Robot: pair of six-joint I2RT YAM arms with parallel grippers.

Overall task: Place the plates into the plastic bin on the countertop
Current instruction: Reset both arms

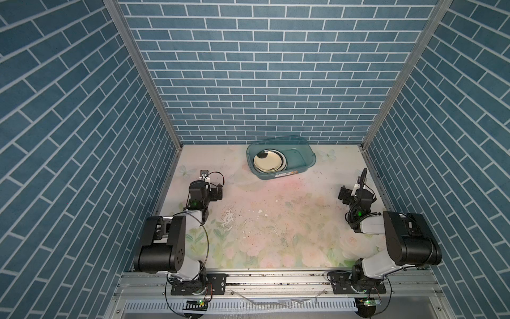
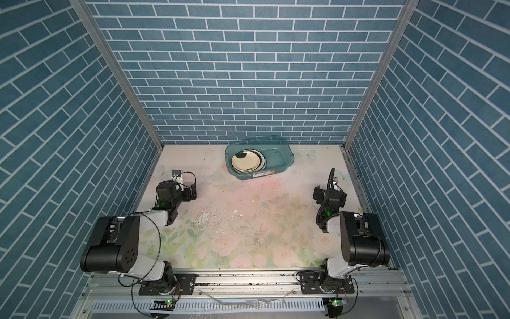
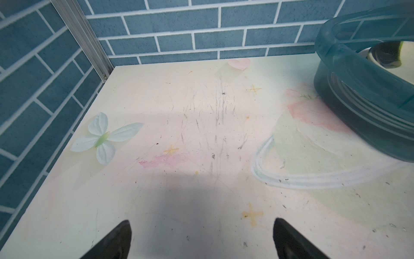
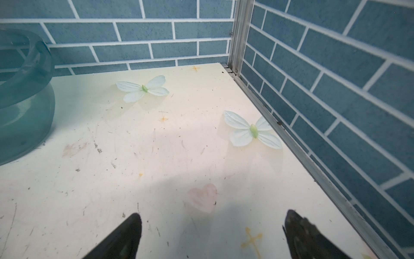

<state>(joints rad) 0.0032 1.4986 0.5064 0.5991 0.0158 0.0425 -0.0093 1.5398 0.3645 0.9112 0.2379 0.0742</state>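
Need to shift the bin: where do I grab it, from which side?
Likely the plastic bin by its flared rim at the plate-free end on the robot's right, from above, jaws straddling the wall. The plates crowd the other end.

Stacked plates (image 1: 267,163), count indiscernible

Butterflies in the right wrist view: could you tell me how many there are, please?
2: one butterfly lies toward the bin; a second butterfly lies beside the side rail. More may lie outside this view.
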